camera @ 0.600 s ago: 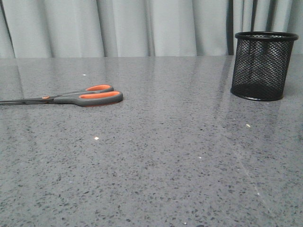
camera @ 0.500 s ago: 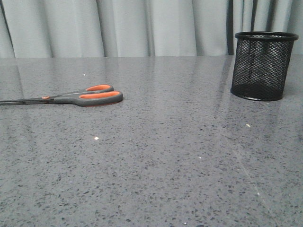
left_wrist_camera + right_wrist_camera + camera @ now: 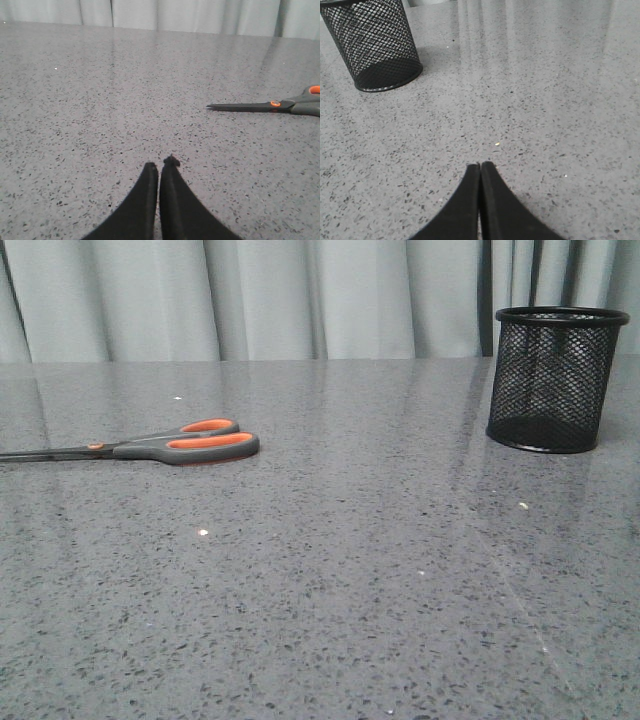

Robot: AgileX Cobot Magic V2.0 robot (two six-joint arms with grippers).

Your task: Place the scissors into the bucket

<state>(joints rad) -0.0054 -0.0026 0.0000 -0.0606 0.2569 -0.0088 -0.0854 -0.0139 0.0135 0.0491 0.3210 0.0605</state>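
Note:
The scissors (image 3: pixel 170 445) lie flat on the grey speckled table at the left, grey handles lined in orange toward the middle, blades running off the left edge. The left wrist view shows their blades and orange pivot (image 3: pixel 272 104). The black wire-mesh bucket (image 3: pixel 555 380) stands upright at the far right; it also shows in the right wrist view (image 3: pixel 375 47). My left gripper (image 3: pixel 160 165) is shut and empty, well short of the blade tips. My right gripper (image 3: pixel 480 165) is shut and empty, well short of the bucket. Neither arm shows in the front view.
The grey speckled table (image 3: pixel 330 570) stretches across the whole view. A pale curtain (image 3: pixel 280 295) hangs behind its far edge. A few small white specks (image 3: pixel 203 532) lie on the surface.

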